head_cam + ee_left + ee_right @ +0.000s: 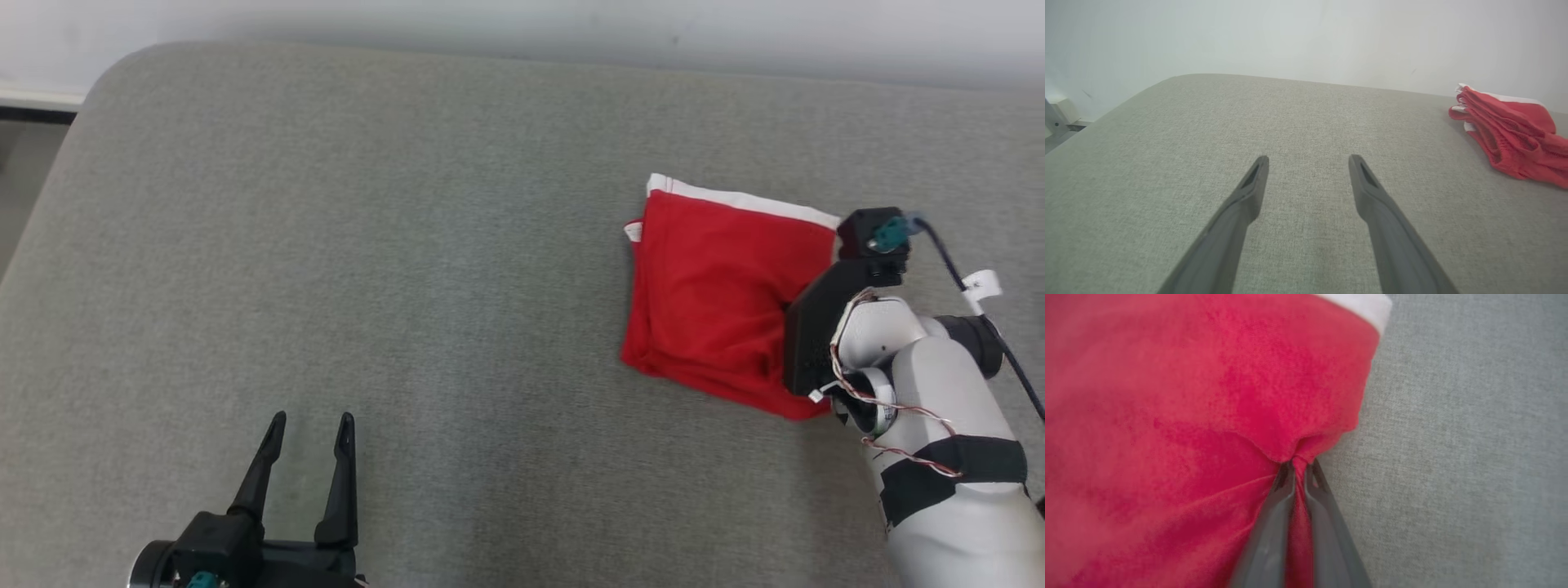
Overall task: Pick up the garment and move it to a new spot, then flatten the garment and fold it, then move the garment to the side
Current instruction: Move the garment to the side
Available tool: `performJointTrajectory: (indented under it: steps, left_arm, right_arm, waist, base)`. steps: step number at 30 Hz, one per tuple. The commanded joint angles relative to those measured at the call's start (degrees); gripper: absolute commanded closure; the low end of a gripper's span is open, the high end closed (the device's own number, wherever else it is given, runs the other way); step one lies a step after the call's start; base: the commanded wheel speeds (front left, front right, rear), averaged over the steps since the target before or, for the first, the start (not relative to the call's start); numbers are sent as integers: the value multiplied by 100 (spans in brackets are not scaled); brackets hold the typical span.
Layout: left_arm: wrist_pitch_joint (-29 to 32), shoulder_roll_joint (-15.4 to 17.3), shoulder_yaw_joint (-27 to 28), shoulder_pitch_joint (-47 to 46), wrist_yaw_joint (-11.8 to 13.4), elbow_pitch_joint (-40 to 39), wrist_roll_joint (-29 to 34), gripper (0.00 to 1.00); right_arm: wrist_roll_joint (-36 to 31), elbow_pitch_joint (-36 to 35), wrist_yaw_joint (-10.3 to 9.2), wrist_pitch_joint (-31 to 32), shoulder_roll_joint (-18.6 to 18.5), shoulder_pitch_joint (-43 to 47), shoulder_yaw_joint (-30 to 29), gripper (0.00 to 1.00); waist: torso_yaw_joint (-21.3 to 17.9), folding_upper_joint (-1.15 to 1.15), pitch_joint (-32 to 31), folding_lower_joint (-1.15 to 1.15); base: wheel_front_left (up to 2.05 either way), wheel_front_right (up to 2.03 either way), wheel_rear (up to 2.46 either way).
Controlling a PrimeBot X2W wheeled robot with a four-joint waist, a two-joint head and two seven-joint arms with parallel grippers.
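Observation:
The garment is red with a white band along its far edge and lies folded at the right of the grey cushion. In the left wrist view the garment shows at the far right as stacked red layers. My right gripper is shut on a pinch of the garment's edge, the cloth bunched between its fingertips. From the head view the right wrist housing covers those fingers at the garment's right side. My left gripper stands open low at the left, nothing between its fingers.
The grey cushioned surface runs wide to the left of the garment, with its rounded corner at the far left. A pale wall stands behind it. A black cable trails from the right wrist.

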Motion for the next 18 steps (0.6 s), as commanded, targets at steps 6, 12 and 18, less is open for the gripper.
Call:
performJointTrajectory:
  steps: [6,12,18]
  left_arm:
    - [-15,33,92,156,10,-14,10,0]
    - [-15,40,24,296,9,13,-21,0]
    - [-15,110,-104,316,10,37,-88,0]
  right_arm:
    - [254,-246,8,-32,-635,-5,979,100]
    - [374,-674,8,64,-1533,-166,1759,100]
    - [285,-788,8,15,-2202,-265,2212,100]
  waist:
    - [-752,-1,-503,0]
    - [-1225,-1,-740,0]
    - [-1359,-1,-712,0]
  base:
    - [0,0,0]
    - [0,0,0]
    - [0,0,0]
